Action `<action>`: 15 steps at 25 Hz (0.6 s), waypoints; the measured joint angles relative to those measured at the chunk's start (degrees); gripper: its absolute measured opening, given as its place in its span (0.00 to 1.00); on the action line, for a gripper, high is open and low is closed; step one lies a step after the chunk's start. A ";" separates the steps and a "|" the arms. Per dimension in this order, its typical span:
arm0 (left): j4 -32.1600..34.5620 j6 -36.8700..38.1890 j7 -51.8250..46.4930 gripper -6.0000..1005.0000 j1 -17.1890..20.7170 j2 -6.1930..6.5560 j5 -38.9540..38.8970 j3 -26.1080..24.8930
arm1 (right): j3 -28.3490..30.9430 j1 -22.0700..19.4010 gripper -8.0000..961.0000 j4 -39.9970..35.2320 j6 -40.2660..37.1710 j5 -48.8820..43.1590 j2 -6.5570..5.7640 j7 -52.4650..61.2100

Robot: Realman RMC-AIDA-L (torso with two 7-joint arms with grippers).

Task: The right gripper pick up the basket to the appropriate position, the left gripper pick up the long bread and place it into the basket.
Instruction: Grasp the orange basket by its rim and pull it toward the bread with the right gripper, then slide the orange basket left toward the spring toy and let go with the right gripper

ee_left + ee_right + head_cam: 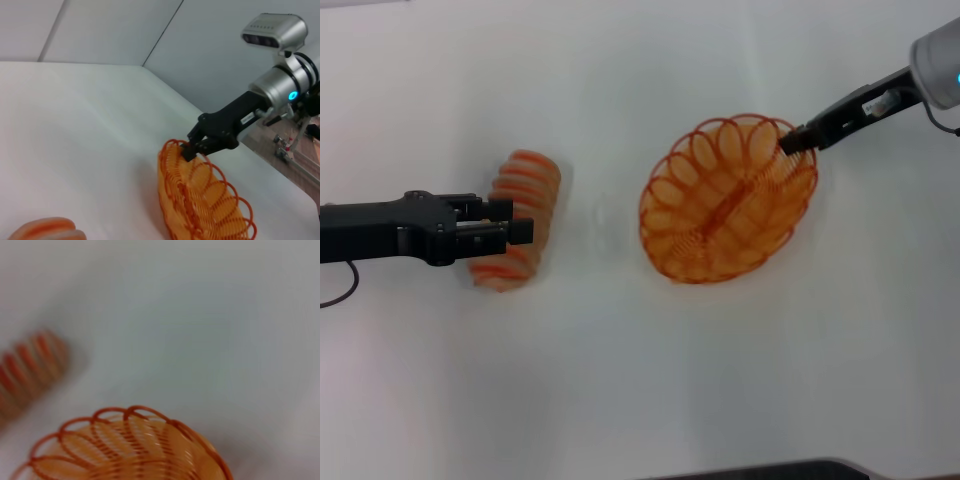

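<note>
The long bread (525, 180), pale tan with orange-red stripes, lies on the white table at the left. It also shows in the left wrist view (45, 230) and in the right wrist view (25, 370). My left gripper (520, 222) hovers over the loaf's middle with its fingers slightly apart and holds nothing. The orange basket (658, 195) is right of centre and sits tilted. My right gripper (792, 142) is shut on the basket's far right rim. The left wrist view shows the right gripper (189, 150) pinching the basket (200, 200). The basket rim (125, 412) shows in the lower part of the right wrist view.
The white table (620, 380) is bare between the bread and the basket. A dark edge (770, 470) lies along the near side. A workbench with clutter (300, 145) stands beyond the table behind the right arm.
</note>
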 joint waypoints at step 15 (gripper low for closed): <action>0.34 -1.64 0.06 0.58 -0.70 0.33 -1.89 -0.20 | 9.15 -10.18 0.09 6.39 1.49 26.20 -0.56 6.75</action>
